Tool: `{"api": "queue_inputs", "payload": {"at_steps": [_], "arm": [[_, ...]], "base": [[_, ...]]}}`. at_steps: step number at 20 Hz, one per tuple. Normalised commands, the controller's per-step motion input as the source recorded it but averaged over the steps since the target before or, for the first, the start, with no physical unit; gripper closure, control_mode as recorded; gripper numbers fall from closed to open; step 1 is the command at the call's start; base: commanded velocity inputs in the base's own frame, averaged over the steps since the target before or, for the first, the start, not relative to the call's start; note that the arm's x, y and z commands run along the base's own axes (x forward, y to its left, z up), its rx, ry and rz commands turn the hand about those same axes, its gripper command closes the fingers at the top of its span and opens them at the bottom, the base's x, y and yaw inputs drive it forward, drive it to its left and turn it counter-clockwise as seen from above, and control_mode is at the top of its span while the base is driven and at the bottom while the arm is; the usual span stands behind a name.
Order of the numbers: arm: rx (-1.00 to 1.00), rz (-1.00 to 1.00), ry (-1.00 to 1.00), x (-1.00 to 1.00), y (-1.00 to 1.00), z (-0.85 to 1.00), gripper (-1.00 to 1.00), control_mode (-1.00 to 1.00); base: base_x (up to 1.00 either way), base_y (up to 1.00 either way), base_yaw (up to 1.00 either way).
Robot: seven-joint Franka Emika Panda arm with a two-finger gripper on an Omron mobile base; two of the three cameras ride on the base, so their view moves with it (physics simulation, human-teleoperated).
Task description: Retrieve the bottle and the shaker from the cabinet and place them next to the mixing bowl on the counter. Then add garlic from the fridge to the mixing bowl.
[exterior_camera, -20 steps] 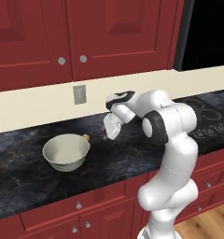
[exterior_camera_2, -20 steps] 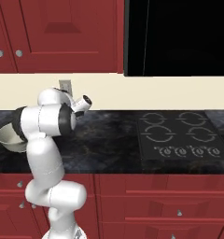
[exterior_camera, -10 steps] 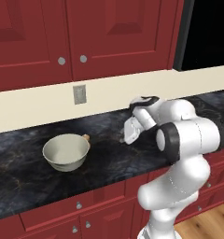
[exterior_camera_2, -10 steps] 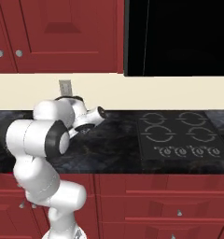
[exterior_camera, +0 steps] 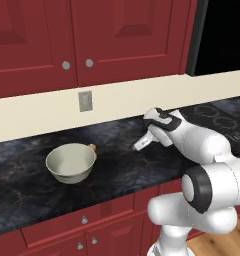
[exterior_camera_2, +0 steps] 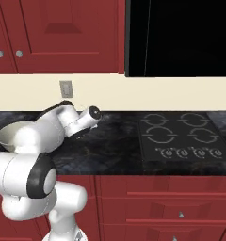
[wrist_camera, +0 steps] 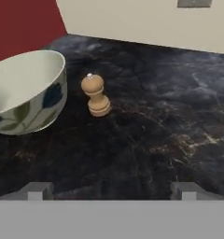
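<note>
The claw point(wrist_camera: 111, 189) was spread wide and held nothing; its two tips showed far apart at the bottom of the hand view w/ bare worktop between them. It hung over the black marbled worktop point(exterior_camera: 117, 165), right of the mixing bowl, apart from both bowl and shaker. In the left base view the claw point(exterior_camera: 141, 145) pointed down and left toward the bowl side.

The mixing bowl point(exterior_camera: 70, 162) sat upright on the worktop, near the front-left part, below the wall outlet point(exterior_camera: 85, 100). Hand view showed the bowl point(wrist_camera: 27, 91) w/ a cream inside and a leaf/flower pattern on its outer wall. The shaker point(wrist_camera: 96, 95), small tan wood w/ knob top, stood upright just beside the bowl, on the bowl's far side from the left base cam; there just a brown bit of the shaker point(exterior_camera: 92, 147) peeked past the rim. Couldn't tell if shaker touched the bowl; hand view showed a thin gap.

In the right base view the arm covered most of the bowl point(exterior_camera_2: 4, 136); a cooktop point(exterior_camera_2: 183, 136) lay in the worktop to the right. Red cabinet doors point(exterior_camera: 92, 35) above were closed, red drawers point(exterior_camera: 87, 220) below.
</note>
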Motion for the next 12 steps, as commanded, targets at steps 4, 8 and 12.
{"api": "queue_inputs", "payload": {"at_steps": [4, 8, 12], "arm": [[-0.12, -0.39, 0.39, -0.2, 0.0, 0.36, -1.0, -1.0], [-0.12, -0.3, 0.28, -0.47, 0.01, 0.31, -1.0, -1.0], [-0.06, -0.17, 0.04, -0.69, 0.03, 0.61, -1.0, -1.0]], "base": [[0.0, 0.0, 0.0], [0.0, 0.0, 0.0], [0.0, 0.0, 0.0]]}}
